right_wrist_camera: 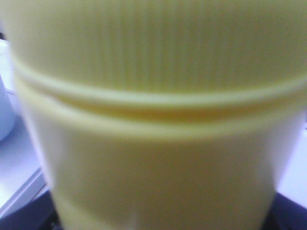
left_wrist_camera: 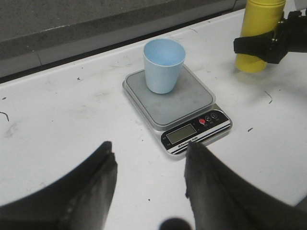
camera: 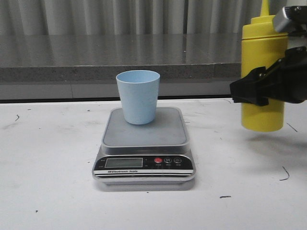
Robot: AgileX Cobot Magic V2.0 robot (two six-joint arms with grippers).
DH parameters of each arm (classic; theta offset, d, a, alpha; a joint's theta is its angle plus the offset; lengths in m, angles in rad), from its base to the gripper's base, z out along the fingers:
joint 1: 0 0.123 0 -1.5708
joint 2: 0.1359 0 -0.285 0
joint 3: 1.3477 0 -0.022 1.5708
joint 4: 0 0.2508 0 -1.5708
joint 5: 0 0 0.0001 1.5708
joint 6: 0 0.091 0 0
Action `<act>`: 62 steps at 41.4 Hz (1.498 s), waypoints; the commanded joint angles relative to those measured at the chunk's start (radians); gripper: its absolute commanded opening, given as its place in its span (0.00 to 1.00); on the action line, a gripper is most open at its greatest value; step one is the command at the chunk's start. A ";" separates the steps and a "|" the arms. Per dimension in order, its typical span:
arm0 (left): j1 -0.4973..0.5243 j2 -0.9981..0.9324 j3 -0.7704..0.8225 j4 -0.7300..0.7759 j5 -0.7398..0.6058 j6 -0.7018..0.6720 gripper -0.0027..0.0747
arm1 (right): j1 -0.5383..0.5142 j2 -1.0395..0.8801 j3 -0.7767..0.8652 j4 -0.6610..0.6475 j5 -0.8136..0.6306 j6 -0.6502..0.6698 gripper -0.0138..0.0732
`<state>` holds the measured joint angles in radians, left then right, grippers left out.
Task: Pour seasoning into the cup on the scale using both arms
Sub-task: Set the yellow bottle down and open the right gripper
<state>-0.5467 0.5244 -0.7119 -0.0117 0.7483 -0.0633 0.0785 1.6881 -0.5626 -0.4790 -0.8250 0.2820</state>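
The pale blue cup [camera: 138,96] stands upright on the platform of the silver-grey scale [camera: 144,136] at the table's middle. The yellow seasoning bottle [camera: 261,48] is upright at the right, apart from the scale. My right gripper [camera: 256,91] is shut around its body below the ribbed cap. The bottle hangs just above the table. The bottle fills the right wrist view [right_wrist_camera: 153,120]. My left gripper [left_wrist_camera: 149,148] is open and empty above bare table near the scale's display end. Cup [left_wrist_camera: 164,64], scale [left_wrist_camera: 192,98] and bottle [left_wrist_camera: 261,14] show in the left wrist view.
A grey ledge [camera: 96,62] and a curtain run along the back of the white table [camera: 48,158]. The table carries a few dark scuff marks. The scale's black front panel [camera: 144,163] faces the front edge.
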 commanded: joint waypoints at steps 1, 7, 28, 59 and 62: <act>-0.002 0.004 -0.027 -0.006 -0.072 -0.007 0.47 | -0.006 0.020 -0.027 0.034 -0.234 -0.026 0.53; -0.002 0.004 -0.027 -0.006 -0.072 -0.007 0.47 | -0.006 0.097 -0.036 0.078 -0.324 -0.097 0.53; -0.002 0.004 -0.027 -0.006 -0.072 -0.007 0.47 | -0.006 0.216 -0.064 0.132 -0.374 -0.114 0.76; -0.002 0.004 -0.027 -0.006 -0.072 -0.007 0.47 | 0.007 -0.050 0.056 0.072 0.183 0.016 0.83; -0.002 0.004 -0.027 -0.006 -0.072 -0.007 0.47 | 0.022 -0.125 0.056 0.033 0.331 0.110 0.83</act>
<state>-0.5467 0.5244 -0.7119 -0.0117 0.7483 -0.0633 0.0893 1.6754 -0.4949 -0.4023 -0.6061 0.2952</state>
